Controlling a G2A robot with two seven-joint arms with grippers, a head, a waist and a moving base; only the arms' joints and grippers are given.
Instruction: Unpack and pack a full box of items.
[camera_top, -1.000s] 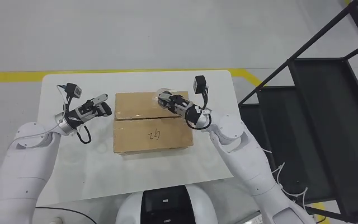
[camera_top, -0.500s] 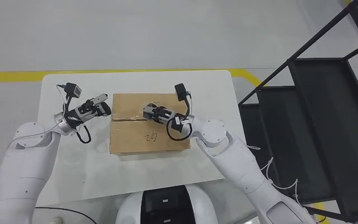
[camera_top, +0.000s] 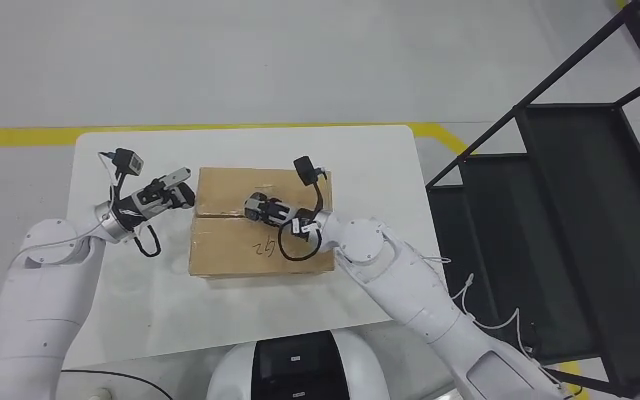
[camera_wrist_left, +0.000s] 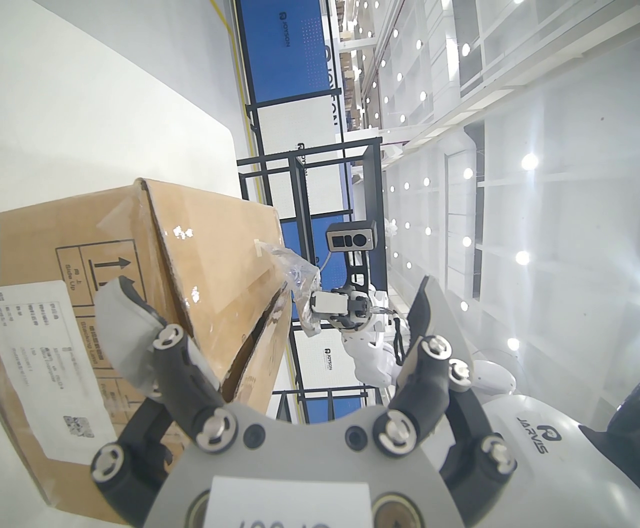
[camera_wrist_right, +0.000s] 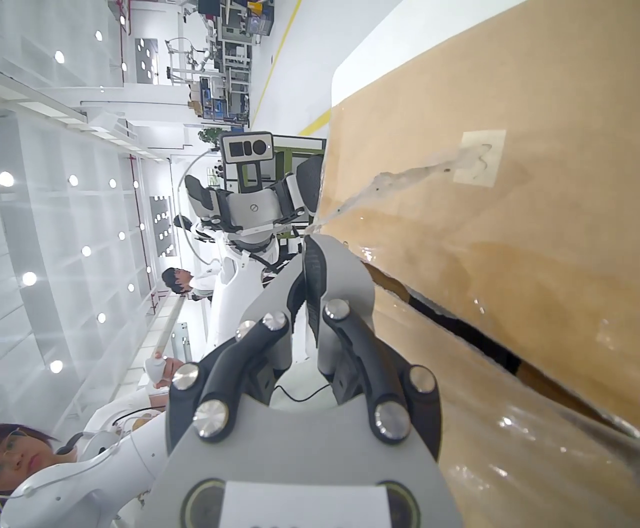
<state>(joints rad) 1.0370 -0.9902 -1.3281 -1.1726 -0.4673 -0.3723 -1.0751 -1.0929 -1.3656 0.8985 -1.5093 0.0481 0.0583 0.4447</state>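
A brown cardboard box (camera_top: 262, 222) lies on the white table (camera_top: 385, 160), its two top flaps meeting at a middle seam. My right gripper (camera_top: 255, 208) hovers over that seam, left of its middle, shut on a strip of clear tape (camera_wrist_right: 410, 175). The strip's far end still sticks to the box top (camera_wrist_right: 500, 240). Behind the peeled part the seam gapes dark (camera_wrist_right: 475, 345). My left gripper (camera_top: 180, 190) is open at the box's left end, with one finger (camera_wrist_left: 125, 320) against the labelled side (camera_wrist_left: 60, 320). The left wrist view shows the right gripper (camera_wrist_left: 320, 307) holding crumpled tape (camera_wrist_left: 295, 270).
A black metal stair frame (camera_top: 560, 180) stands just past the table's right edge. A yellow floor line (camera_top: 200, 130) runs behind the table. Bare tabletop lies in front of the box and to its left and right.
The right gripper has travelled left, down and toward the front from above the back flap, peeling the tape with it. The box has slid slightly left. The left arm has barely moved.
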